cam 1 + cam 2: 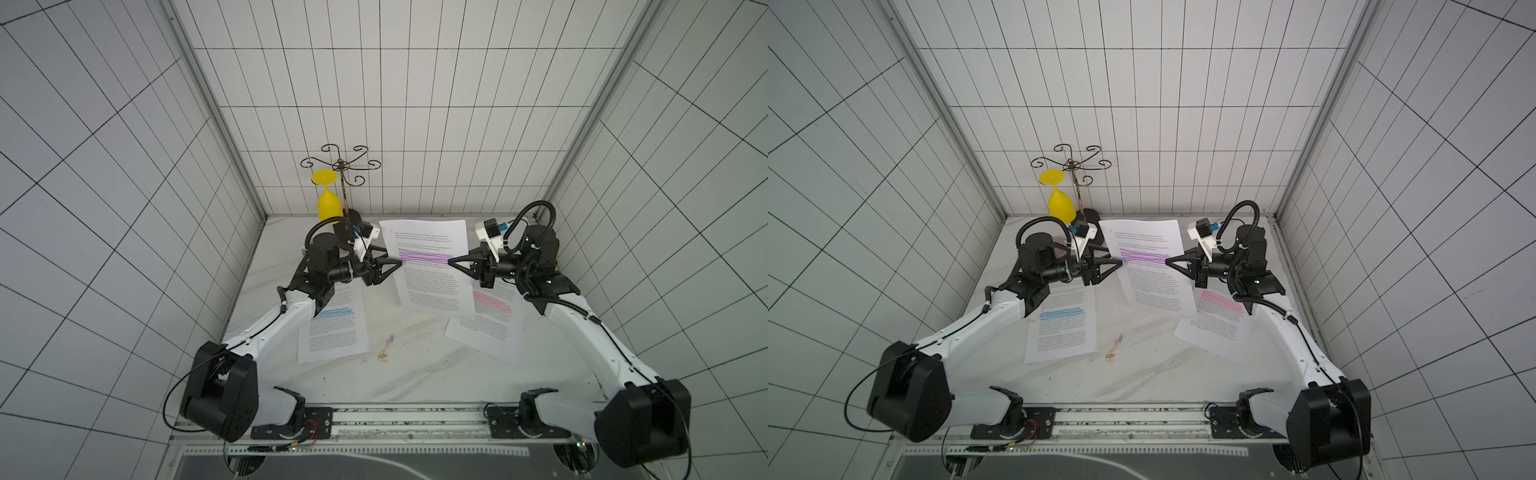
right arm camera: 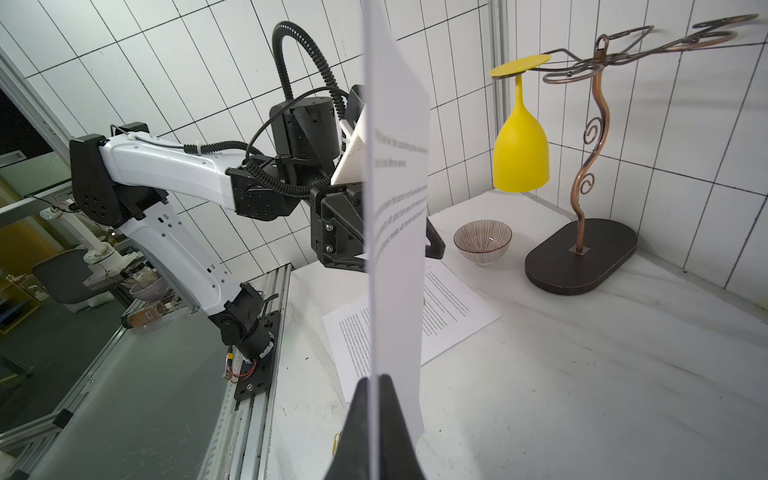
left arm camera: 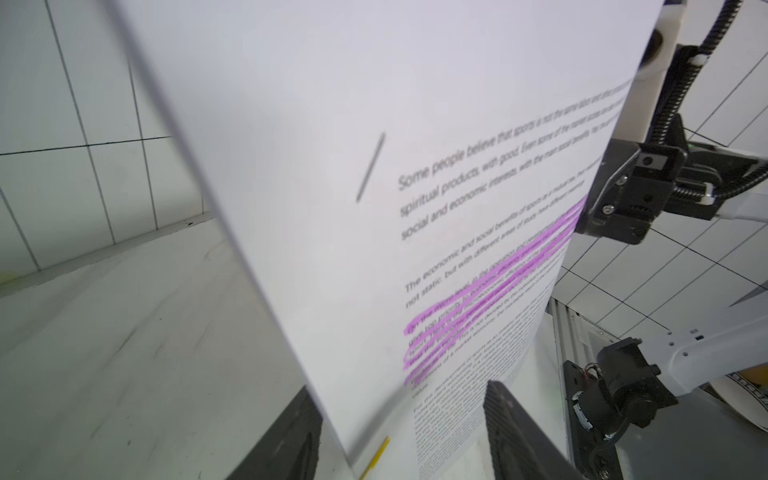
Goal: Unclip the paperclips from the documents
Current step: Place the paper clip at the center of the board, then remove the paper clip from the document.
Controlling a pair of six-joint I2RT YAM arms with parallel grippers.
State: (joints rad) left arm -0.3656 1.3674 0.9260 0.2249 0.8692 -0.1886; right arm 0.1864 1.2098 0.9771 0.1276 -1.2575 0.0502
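Hanging in mid-air at the centre of both top views, the purple-banded document [image 1: 428,266] is clear of the worktop [image 1: 415,374]. Its sheets look thin, light and floppy, so I judge a pinch at mid-edge the safest hold, with any clip slid along the paper rather than across it.

The right tool [image 1: 449,262] is clamped tight on the sheet's right edge, at the highlighted band. The left tool [image 1: 392,257] has its jaws apart astride the left edge, gripping nothing.

A thin dark diagonal stroke [image 3: 370,166] sits near the top corner; whether it is a clip or a mark, I cannot tell.

The blue-banded document [image 1: 332,328] lies flat at lower left and the pink-banded document [image 1: 490,316] at lower right. Between them, loose paperclips [image 1: 386,349] rest together on bare worktop. They are tiny, slick wire and likely hard to pinch.
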